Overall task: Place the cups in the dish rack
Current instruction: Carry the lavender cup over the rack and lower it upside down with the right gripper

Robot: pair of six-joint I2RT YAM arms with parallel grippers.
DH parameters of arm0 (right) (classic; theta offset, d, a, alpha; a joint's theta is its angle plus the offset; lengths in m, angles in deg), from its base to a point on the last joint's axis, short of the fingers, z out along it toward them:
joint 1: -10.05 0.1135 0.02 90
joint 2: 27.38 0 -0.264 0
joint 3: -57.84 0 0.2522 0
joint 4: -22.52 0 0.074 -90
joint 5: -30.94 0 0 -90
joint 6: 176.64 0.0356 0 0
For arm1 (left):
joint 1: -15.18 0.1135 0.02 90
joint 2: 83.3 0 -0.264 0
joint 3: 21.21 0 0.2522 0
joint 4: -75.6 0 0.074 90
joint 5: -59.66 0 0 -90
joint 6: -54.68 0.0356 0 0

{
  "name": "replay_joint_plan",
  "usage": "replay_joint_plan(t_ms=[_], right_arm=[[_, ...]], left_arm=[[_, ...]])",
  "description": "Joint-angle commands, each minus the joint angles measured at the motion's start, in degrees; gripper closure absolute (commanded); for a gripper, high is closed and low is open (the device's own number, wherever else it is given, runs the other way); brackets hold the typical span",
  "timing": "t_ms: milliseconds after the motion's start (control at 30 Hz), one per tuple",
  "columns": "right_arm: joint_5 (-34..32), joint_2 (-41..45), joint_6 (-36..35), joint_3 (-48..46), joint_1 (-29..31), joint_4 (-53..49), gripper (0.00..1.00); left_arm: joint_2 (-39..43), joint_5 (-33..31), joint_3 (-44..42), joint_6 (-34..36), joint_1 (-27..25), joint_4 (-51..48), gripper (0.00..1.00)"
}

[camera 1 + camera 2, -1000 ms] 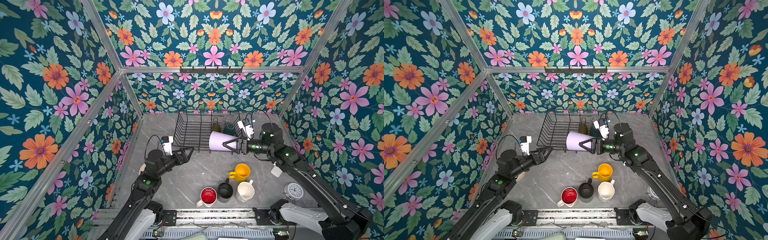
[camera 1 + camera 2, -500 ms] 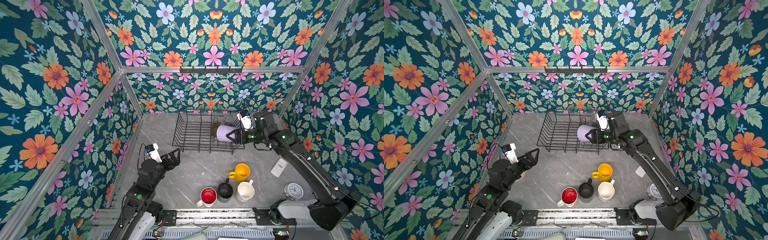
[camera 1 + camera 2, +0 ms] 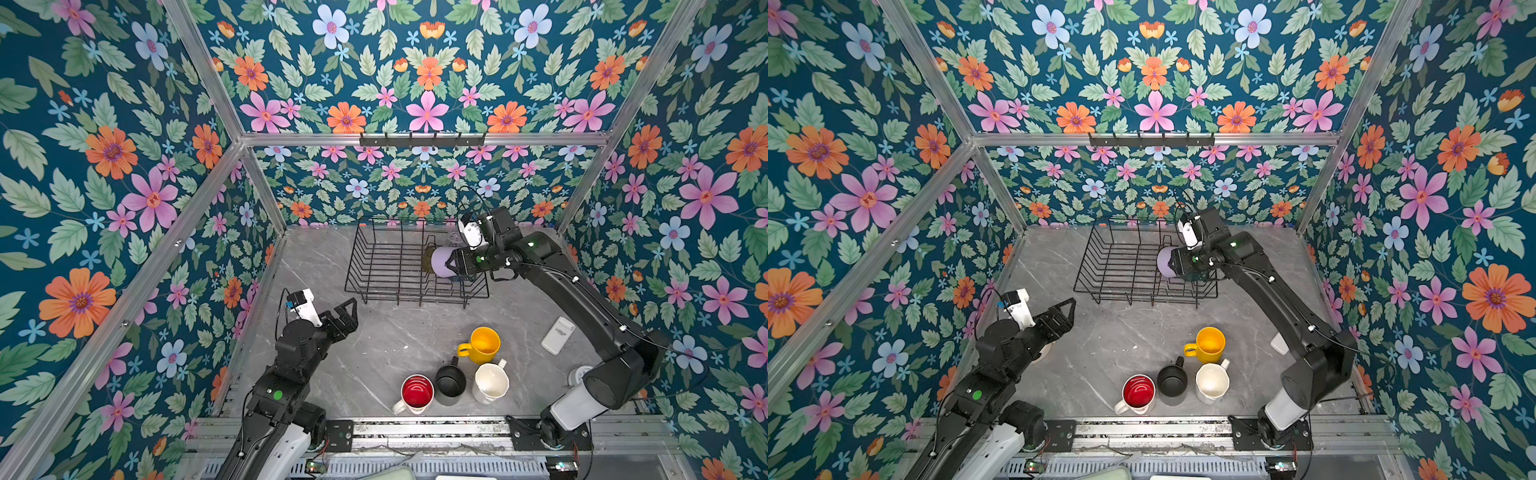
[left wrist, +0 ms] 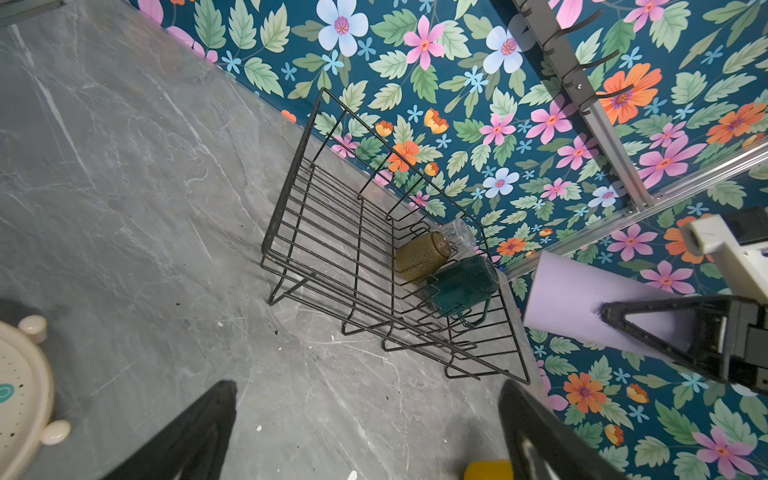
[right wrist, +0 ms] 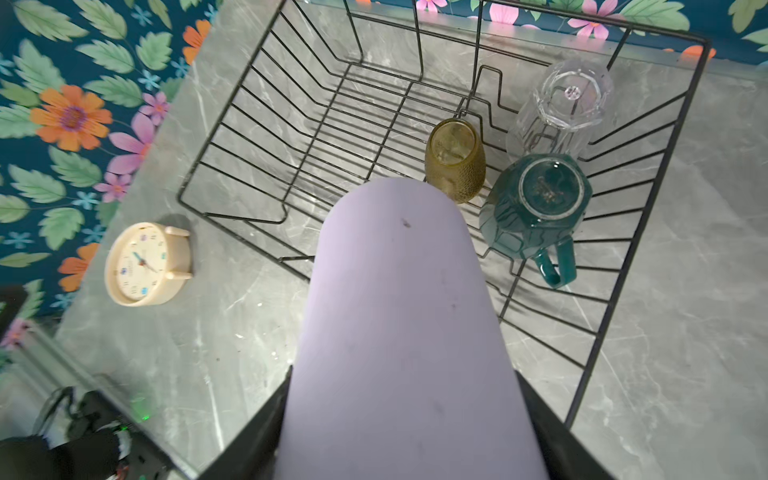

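Right now my right pincer [image 3: 454, 264] is clamped around the lilac tumbler [image 5: 395, 311], one finger on each side of it, and I hold it on its side in the air over the right end of the dish rack [image 3: 386, 266]. From my right wrist view the tumbler's far end points down toward the rack's wires, just beside the olive glass tumbler [image 5: 455, 166]; whether the two touch I cannot tell. That olive one stands base up inside the rack, and next to it, in the same right end, sit the clear glass [image 5: 561, 104] and the dark green mug [image 5: 536, 203], both upside down too, the mug's handle pointing toward the rack's front wall. The rest of the rack is bare wire. My left pincer [image 3: 347, 320] hangs open and holds nothing, high over the table [image 3: 374, 361], well apart from the rack. Four cups are grouped on the table near its front edge: the yellow mug [image 3: 482, 345], then the black mug [image 3: 451, 380], the cream mug [image 3: 490, 382] and the white red-lined mug [image 3: 417, 392] close together. A small cream clock [image 5: 145, 264] rests on the table beside the rack's left end.
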Motion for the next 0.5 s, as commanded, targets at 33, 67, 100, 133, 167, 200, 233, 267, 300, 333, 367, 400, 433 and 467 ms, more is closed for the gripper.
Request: replay_joint_plan(t_ms=[33, 67, 100, 133, 167, 200, 233, 267, 300, 333, 367, 400, 433, 467], right_arm=[[-5.03, -4.97, -3.03, 4.09, 1.86, -3.85, 0.82], [-5.25, -5.89, -3.10, 4.92, 2.04, -4.25, 0.82], [-5.29, -6.91, -3.19, 5.74, 2.12, -4.70, 0.82], [-5.62, -8.07, -3.39, 6.51, 2.22, -5.11, 0.82], [-5.98, -9.03, -3.49, 7.32, 2.35, -5.56, 0.82], [-6.25, -9.95, -3.71, 7.92, 2.46, -5.84, 0.82], [-6.47, -10.94, -3.95, 8.66, 2.60, -6.22, 0.82], [-6.70, -11.93, -4.13, 9.39, 2.68, -6.52, 0.82], [-6.94, -12.76, -4.32, 9.99, 2.68, -6.77, 0.82], [-7.16, -13.86, -4.51, 10.76, 2.66, -7.28, 0.82], [-7.16, -14.93, -4.68, 11.62, 2.74, -7.81, 0.82], [-7.10, -15.62, -4.83, 12.26, 2.77, -8.25, 0.83], [-7.17, -16.68, -5.01, 13.14, 2.82, -8.82, 0.83], [-7.23, -17.64, -5.19, 14.00, 2.95, -9.37, 0.82]], left_arm=[[0.16, -0.89, 0.35, 1.42, 0.07, -0.07, 0.00], [0.20, -0.95, 0.43, 1.37, 0.12, -0.08, 0.00], [0.25, -0.96, 0.44, 1.39, 0.08, -0.20, 0.00], [0.40, -1.04, 0.46, 1.38, 0.12, -0.42, 0.00], [0.55, -1.22, 0.44, 1.41, 0.10, -0.60, 0.00], [0.72, -1.26, 0.35, 1.37, 0.07, -0.74, 0.00], [0.95, -1.39, 0.35, 1.37, 0.08, -0.97, 0.00], [1.15, -1.48, 0.27, 1.37, 0.12, -1.17, 0.00], [1.28, -1.61, 0.28, 1.41, 0.13, -1.29, 0.00], [1.47, -1.72, 0.26, 1.36, 0.05, -1.40, 0.00], [1.54, -1.70, 0.35, 1.38, 0.05, -1.51, 0.00], [1.62, -1.83, 0.35, 1.43, 0.06, -1.68, 0.00], [1.66, -1.92, 0.35, 1.41, 0.13, -1.74, 0.00], [1.78, -2.01, 0.35, 1.42, 0.11, -1.87, 0.00]])
